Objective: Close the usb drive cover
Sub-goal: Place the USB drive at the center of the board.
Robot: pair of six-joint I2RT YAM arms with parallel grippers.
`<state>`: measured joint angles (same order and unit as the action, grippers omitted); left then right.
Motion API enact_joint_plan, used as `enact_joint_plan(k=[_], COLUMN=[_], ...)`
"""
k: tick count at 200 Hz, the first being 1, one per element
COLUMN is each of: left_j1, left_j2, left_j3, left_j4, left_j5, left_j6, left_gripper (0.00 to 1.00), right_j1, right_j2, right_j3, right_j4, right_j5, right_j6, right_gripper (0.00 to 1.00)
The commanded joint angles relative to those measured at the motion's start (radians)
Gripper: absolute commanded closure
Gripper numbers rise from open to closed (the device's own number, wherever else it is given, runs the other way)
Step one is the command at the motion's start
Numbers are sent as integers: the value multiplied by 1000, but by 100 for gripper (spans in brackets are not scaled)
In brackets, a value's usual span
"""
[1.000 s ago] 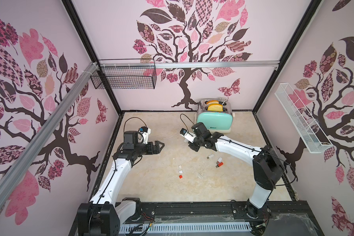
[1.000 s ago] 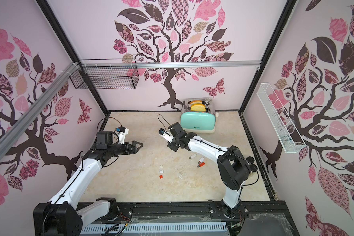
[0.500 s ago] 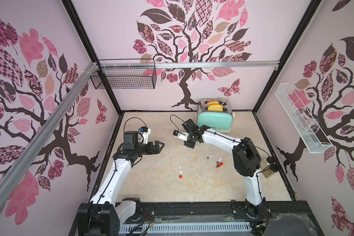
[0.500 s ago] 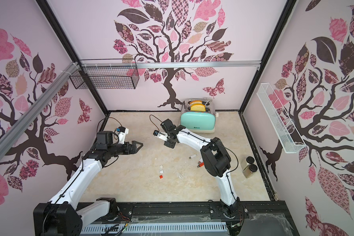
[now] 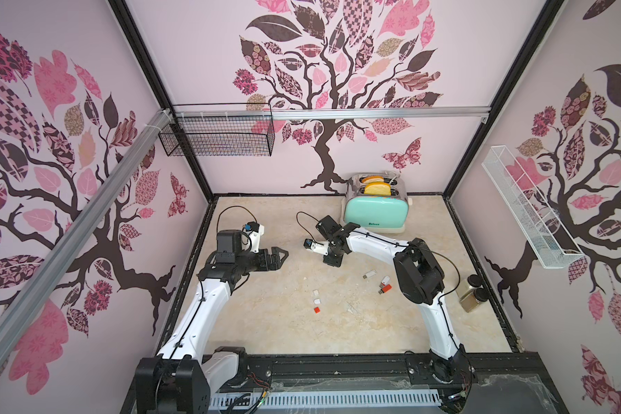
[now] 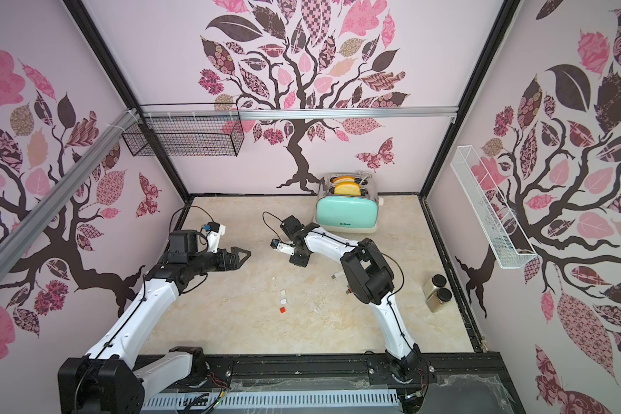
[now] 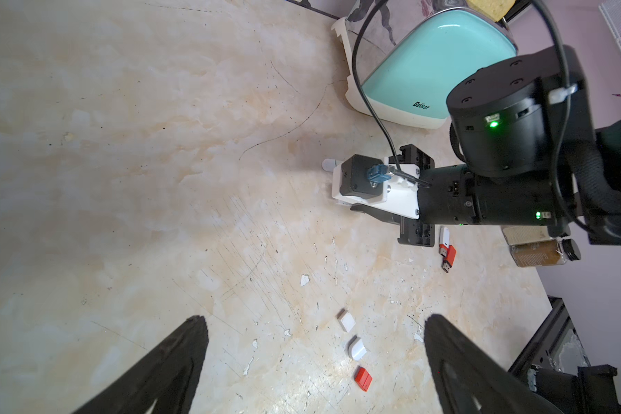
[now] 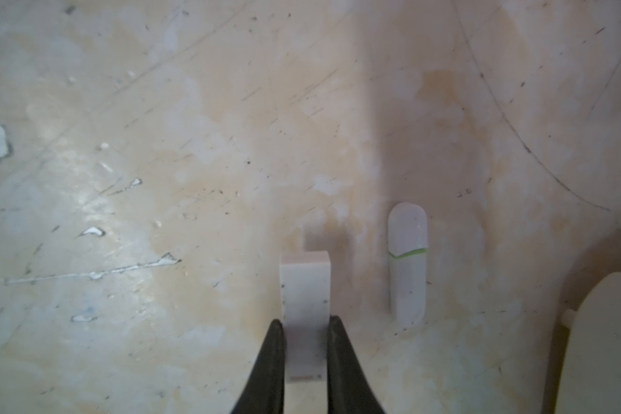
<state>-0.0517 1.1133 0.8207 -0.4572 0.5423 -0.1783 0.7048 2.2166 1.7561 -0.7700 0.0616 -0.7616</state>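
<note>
1. Right gripper (image 8: 304, 322) was clamped on a white usb piece (image 8: 304, 286) (drive or cap, unclear), mid-table near the toaster (image 5: 375, 211).
2. A green-striped usb drive (image 8: 407, 265) lay just beside it.
3. Left gripper (image 7: 314, 319) hung with jaws wide apart, holding nothing, over loose caps (image 7: 356, 347).
</note>
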Motion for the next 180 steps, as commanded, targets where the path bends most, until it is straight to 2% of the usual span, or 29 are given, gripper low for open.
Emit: enact_joint_plan(k=[1, 65, 129, 148, 180], left_j1=[7, 8, 9, 9, 10], left_j2=[-13, -15, -6, -15, -10], left_j3=[-1, -9, -7, -5, -1], left_j4=[-1, 20, 9, 11, 0], left_j5=[-4, -2, 7, -6, -3], left_j6=[18, 17, 24, 19, 22], left_gripper=[2, 2, 2, 2, 2], right_j1=[10, 24, 28, 27, 27], right_j2=[28, 45, 16, -27, -82], right_j3=[21, -9, -17, -60, -87], right_j4=[-18, 10, 23, 71, 64], right_j5=[45, 54, 73, 73, 78], right_j6=[-38, -45, -15, -13, -2], right_gripper=[100, 99, 70, 57, 50])
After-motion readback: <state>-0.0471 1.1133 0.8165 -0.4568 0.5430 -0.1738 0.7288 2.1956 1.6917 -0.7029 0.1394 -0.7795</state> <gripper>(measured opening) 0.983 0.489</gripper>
